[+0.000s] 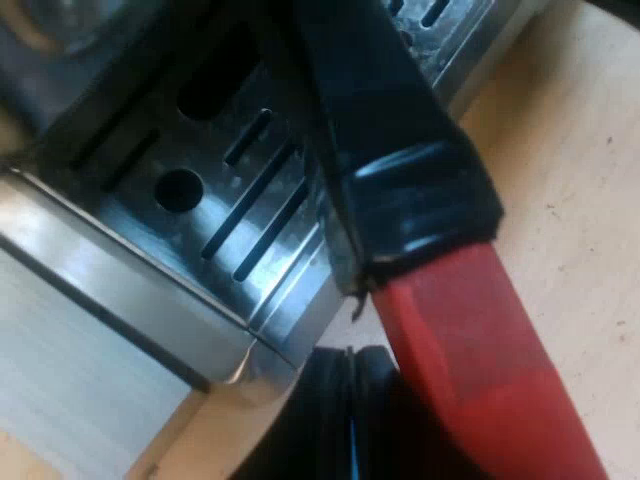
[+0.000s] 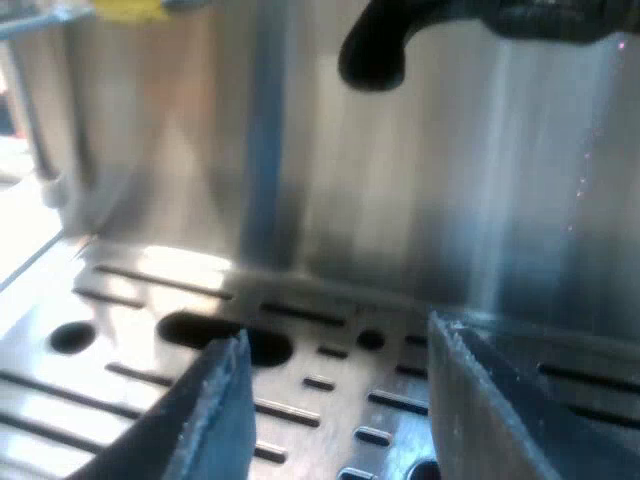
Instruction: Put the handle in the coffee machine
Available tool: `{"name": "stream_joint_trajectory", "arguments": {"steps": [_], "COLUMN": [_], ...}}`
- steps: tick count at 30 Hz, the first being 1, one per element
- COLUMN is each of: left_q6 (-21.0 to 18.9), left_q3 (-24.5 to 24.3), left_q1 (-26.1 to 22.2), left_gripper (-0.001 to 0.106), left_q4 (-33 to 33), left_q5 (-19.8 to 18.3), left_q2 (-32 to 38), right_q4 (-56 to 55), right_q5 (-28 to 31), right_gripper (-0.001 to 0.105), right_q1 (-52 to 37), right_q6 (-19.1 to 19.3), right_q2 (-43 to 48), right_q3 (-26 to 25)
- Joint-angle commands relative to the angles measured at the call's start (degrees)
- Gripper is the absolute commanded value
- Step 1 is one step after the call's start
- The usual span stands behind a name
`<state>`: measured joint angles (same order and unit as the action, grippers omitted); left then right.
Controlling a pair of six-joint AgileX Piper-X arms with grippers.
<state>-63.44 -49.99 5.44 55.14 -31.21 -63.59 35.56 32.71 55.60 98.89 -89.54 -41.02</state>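
Note:
The holder's dark handle (image 1: 390, 120) with its red end (image 1: 480, 350) hangs close above the slotted drip tray (image 1: 230, 200) of the espresso machine, the red end reaching out past the tray's edge. My left gripper (image 1: 420, 430) is shut beside the handle at the red end, not around it; both black fingers show, pressed together. The holder's metal end is hidden. My right gripper (image 2: 340, 400) stands open low over the drip tray (image 2: 150, 300), facing the machine's steel front (image 2: 350, 170), with nothing between its fingers.
A black spout (image 2: 375, 50) juts out of the machine's front above the right gripper. A thin metal tube (image 2: 45, 150) hangs at the tray's side. Light wooden table (image 1: 570, 150) lies beyond the tray's edge.

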Motion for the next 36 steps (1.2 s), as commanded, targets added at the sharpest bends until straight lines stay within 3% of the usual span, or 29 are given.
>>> {"name": "stream_joint_trajectory", "arguments": {"steps": [1,7,14,16,19,21,30,36], "left_q6": [-3.28,-10.78,-13.83,-17.62,-19.42,-20.68,-25.37,-25.38], "left_q3": [0.55,0.52,0.52,0.52,0.52,0.52,0.52,0.52], "left_q1": [0.87,0.87,2.78,6.29,10.1,11.64,16.88,23.14], "left_gripper": [0.0,0.0,0.0,0.0,0.0,0.0,0.0,0.0], "left_q4": [-0.17,-2.07,-2.34,-2.34,-2.34,-2.34,-6.32,-9.29], "left_q5": [-1.44,-1.68,0.56,0.99,3.66,4.5,5.76,5.76], "left_q2": [1.92,1.95,1.95,3.1,4.39,4.82,4.87,4.87], "right_q4": [-8.34,-19.4,-31.47,-33.02,-37.98,-39.57,-41.03,-41.93], "right_q5": [-3.71,-4.94,-7.45,-8.05,-12.94,-14.47,-20.65,-21.52], "right_gripper": [0.044,0.044,0.045,0.047,0.069,0.073,0.074,0.074], "right_q1": [0.03,0.03,0.03,0.03,0.03,0.03,0.03,0.03], "right_q6": [-0.07,-0.07,-0.07,-0.07,-0.07,-0.07,-0.07,-0.07], "right_q2": [5.48,14.99,26.37,28.18,34.9,37.47,45.0,46.92], "right_q3": [0.21,0.21,0.21,0.21,0.21,0.21,-0.12,-0.12]}}
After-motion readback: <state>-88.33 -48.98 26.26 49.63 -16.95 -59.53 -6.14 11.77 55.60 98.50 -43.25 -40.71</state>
